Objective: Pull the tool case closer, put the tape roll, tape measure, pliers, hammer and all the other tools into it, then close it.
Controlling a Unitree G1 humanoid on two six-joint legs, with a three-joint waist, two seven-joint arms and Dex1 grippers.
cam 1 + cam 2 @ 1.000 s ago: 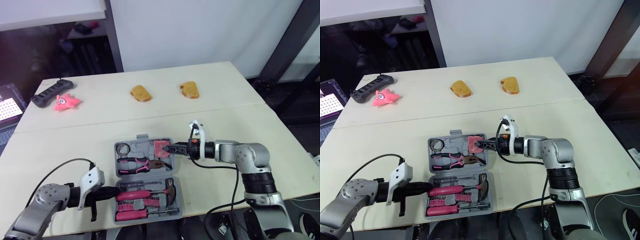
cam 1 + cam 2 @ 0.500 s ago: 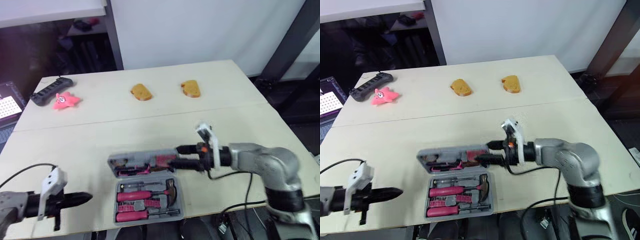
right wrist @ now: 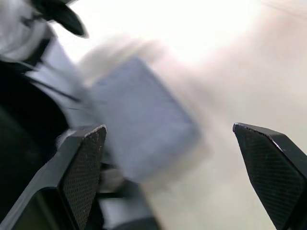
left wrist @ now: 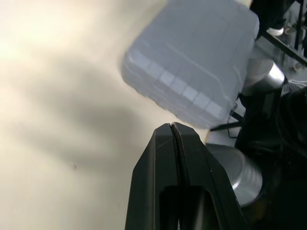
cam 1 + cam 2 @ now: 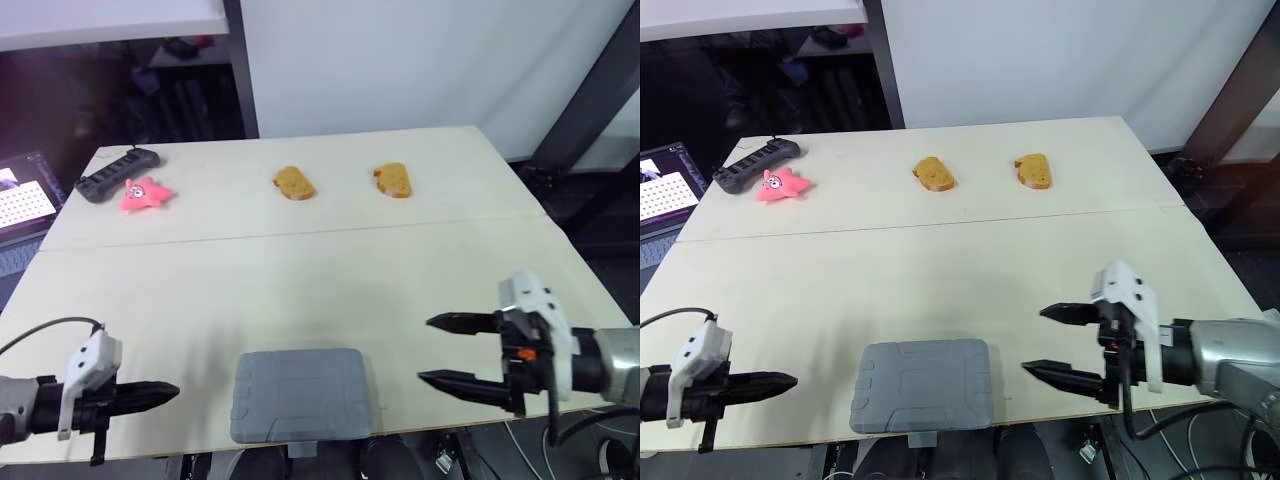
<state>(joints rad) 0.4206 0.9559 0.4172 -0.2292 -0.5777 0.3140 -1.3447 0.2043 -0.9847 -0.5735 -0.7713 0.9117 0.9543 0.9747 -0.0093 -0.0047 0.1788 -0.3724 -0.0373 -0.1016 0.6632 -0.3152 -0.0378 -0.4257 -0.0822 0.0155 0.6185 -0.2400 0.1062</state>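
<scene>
My pale table holds the tool case, apparently closed, lower centre. The left gripper points in from lower left, pinched together; the right gripper, lower right, gapes wide.

Pink starfish toy (beside black device)

Tool case on desk, near edge, centre. Left end effector to its left, right end effector to its right. Behind, two bread slices; far left, star toy beside controller.
</scene>
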